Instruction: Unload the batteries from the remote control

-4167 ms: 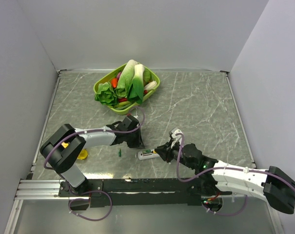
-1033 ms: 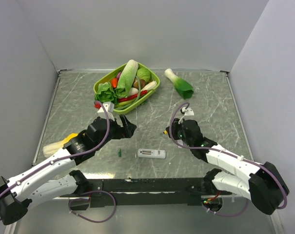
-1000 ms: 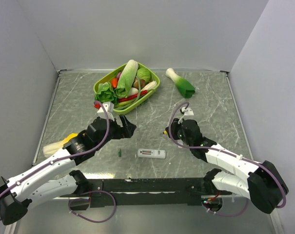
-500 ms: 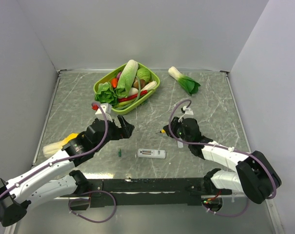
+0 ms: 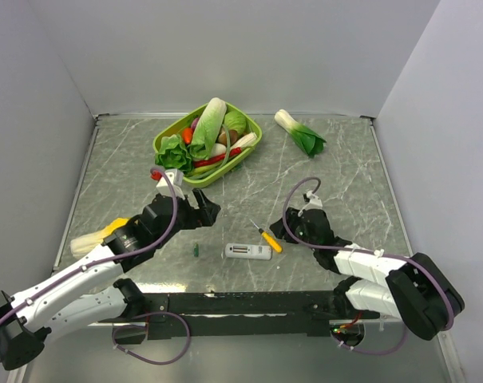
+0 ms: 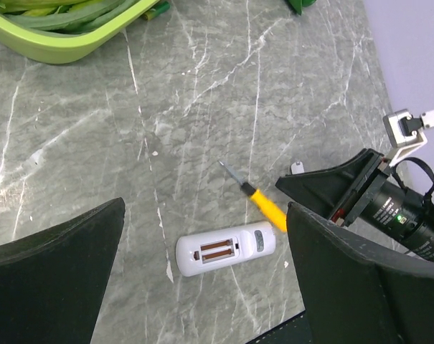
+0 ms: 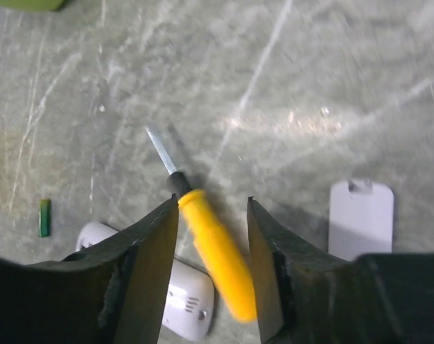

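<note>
The white remote control [image 5: 248, 252] lies flat near the front of the table, its open recess [image 6: 218, 251] facing up with two brownish bars inside. One small green battery [image 5: 195, 250] lies on the table left of it and shows in the right wrist view too [image 7: 44, 217]. My right gripper [image 7: 213, 204] is low by the remote's right end [image 7: 191, 304], open. A yellow-handled screwdriver [image 7: 217, 251] lies blurred between its fingers, with a gap on the right side. My left gripper [image 6: 206, 215] hangs wide open above the remote, holding nothing.
A small white cover strip [image 7: 361, 218] lies right of the screwdriver [image 5: 267, 238]. A green basket [image 5: 243, 153] of toy vegetables stands at the back. A loose leafy vegetable [image 5: 299, 132] lies back right. Yellow and white items [image 5: 105, 232] sit at the left edge.
My right gripper came down toward the remote's right end and opened, letting go of the screwdriver. The loose vegetable at the back came out of the basket. The left arm rose and its gripper opened wide.
</note>
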